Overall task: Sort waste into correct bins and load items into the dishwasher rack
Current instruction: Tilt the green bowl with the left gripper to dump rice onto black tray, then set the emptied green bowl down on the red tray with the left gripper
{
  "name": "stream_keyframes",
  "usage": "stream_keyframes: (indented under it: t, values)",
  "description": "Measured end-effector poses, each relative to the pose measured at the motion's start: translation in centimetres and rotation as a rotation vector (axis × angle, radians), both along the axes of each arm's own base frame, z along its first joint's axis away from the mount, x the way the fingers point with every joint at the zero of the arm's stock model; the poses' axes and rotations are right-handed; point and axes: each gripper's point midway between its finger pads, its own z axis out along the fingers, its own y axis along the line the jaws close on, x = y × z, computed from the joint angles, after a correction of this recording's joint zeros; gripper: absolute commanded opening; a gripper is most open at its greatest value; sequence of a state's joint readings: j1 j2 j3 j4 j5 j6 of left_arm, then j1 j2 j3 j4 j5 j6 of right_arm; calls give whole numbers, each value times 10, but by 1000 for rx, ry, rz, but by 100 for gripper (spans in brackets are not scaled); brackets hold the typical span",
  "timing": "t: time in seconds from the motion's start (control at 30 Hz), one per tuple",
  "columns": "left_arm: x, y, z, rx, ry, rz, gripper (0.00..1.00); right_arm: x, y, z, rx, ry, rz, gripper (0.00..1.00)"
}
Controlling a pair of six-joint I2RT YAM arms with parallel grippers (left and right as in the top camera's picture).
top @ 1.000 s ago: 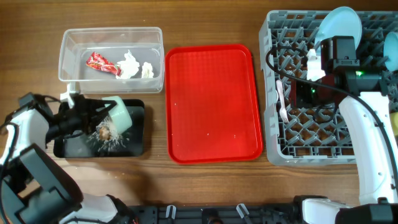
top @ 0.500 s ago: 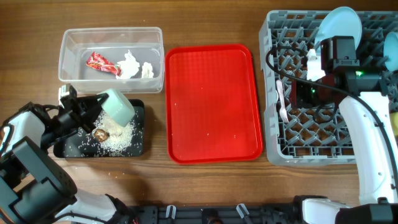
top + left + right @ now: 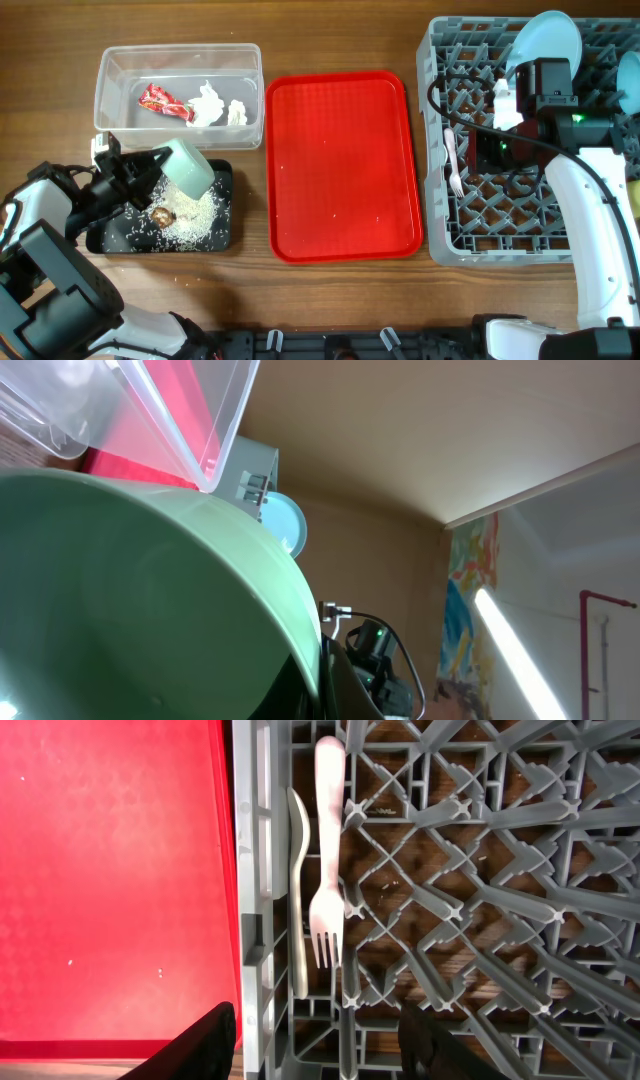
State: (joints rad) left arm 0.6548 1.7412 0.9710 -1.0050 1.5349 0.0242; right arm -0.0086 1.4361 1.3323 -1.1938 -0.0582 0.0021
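Tilting pale green bowl (image 3: 188, 167) over shallow black rectangular tray (image 3: 110, 240) at 8 o'clock of wooden counter (image 3: 60, 30).
Gripped by left gripper (image 3: 155, 172), clamped tight on bowl's rim. In black tray, just under bowl: white rice-like crumbs (image 3: 196, 214) and brown lump (image 3: 163, 214). At 10 o'clock, in clear rectangular plastic tub (image 3: 108, 90): red-and-white crinkled wrapper (image 3: 160, 101), with white crumpled tissue scraps (image 3: 208, 105) at its 3 o'clock. At centre, flat red serving tray (image 3: 345, 165). At 3 o'clock, large grey plastic grid rack (image 3: 500, 215), holding white plastic fork (image 3: 325, 870) and white plastic spoon (image 3: 298, 890) side by side along its 9 o'clock edge, pale blue round plate (image 3: 545, 45) at 12. Above fork, right gripper (image 3: 318, 1040), fingers apart, gripping nothing.
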Motion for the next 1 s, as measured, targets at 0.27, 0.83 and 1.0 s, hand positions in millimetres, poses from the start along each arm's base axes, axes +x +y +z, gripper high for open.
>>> stream_keyframes:
  t: [0.27, 0.83, 1.0]
  values:
    - [-1, -11, 1, 8, 3, -33, 4, 0, 0, 0, 0, 0, 0, 54]
    - [5, -221, -28, 581, -349, -613, 4, 0, 0, 0, 0, -2, 0, 54]
    - [7, -273, -45, 799, -418, -625, 4, 1, 0, 0, -1, -2, 0, 53]
